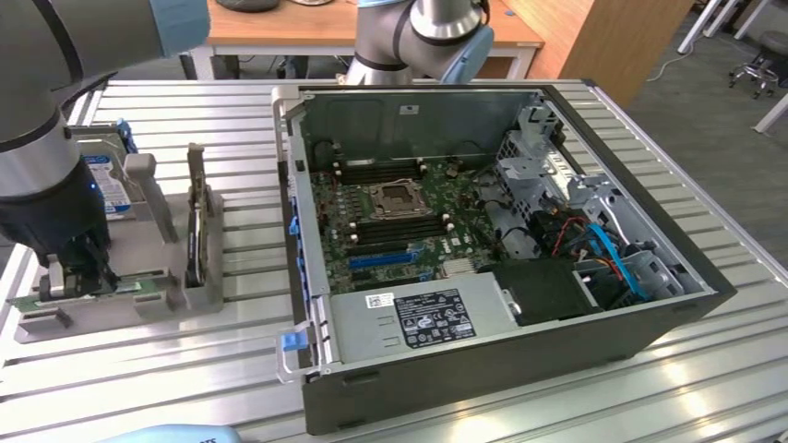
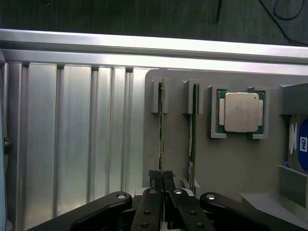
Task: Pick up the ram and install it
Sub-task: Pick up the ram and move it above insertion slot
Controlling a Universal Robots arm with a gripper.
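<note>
The ram [image 2: 161, 126] is a thin green stick held on edge just above a slot of the grey fixture [image 2: 231, 163]. In the wrist view my gripper [image 2: 161, 176] is shut on the middle of its length, one black finger on each side, and the stick is lifted just out of its slot. A second green stick [image 2: 194, 130] stands in the neighbouring slot, untouched. In the exterior view the gripper [image 1: 77, 272] reaches down onto the ram [image 1: 124, 288] at the near end of the fixture [image 1: 161, 305], on the exterior view's left.
A square silver processor [image 2: 239, 111] lies in its own pocket beside the sticks. A hard drive [image 1: 120, 189] with a blue-white label stands at the fixture's back. The open computer case [image 1: 493, 369] lies at the exterior view's right, motherboard [image 1: 394, 221] exposed with dark memory slots.
</note>
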